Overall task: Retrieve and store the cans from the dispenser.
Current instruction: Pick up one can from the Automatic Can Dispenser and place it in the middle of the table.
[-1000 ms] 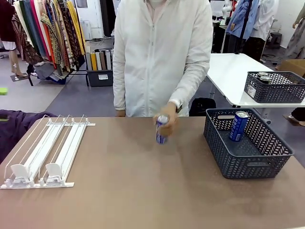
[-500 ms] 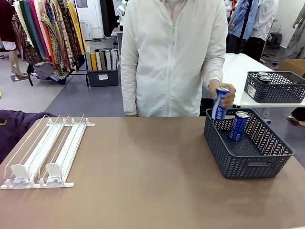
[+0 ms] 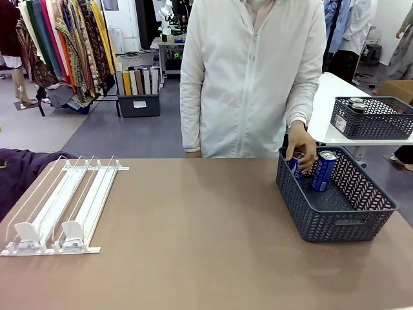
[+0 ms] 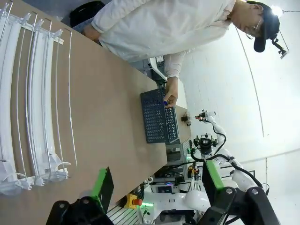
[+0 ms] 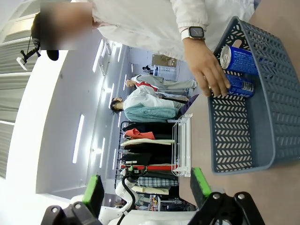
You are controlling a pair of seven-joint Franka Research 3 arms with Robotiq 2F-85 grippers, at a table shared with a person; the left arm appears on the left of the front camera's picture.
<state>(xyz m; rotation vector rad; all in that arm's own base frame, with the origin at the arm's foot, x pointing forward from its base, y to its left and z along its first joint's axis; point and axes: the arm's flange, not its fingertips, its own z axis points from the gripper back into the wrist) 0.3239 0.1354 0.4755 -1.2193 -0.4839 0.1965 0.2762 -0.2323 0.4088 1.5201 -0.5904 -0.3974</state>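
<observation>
The left tool (image 4: 157, 187) hangs above the desk (image 4: 108, 117) with its green-padded fingers spread wide and nothing between them. The right tool (image 5: 146, 190) is likewise open and empty, raised off the desk with the basket in its sight.

The dispenser (image 3: 61, 205) lies flat at the left side of the desk (image 3: 193, 239), its long railed lanes running toward the person, white pusher tabs at the near end, and no cans in the lanes. Well apart from it, at the right side, stands a dark grey mesh basket (image 3: 335, 197). A blue can (image 3: 322, 170) leans upright against the basket's far wall. Just beside it, the person's hand (image 3: 302, 150) reaches down over the far rim and holds a second blue can (image 3: 295, 166) inside the basket; from the right wrist the two cans lie close together under the hand (image 5: 208, 75).

The middle of the desk between dispenser and basket is bare. Beyond the basket, on a white table (image 3: 310, 97) behind the person, sits another dark mesh basket (image 3: 373, 117) with can tops showing. A clothes rack (image 3: 64, 45) stands at far left.
</observation>
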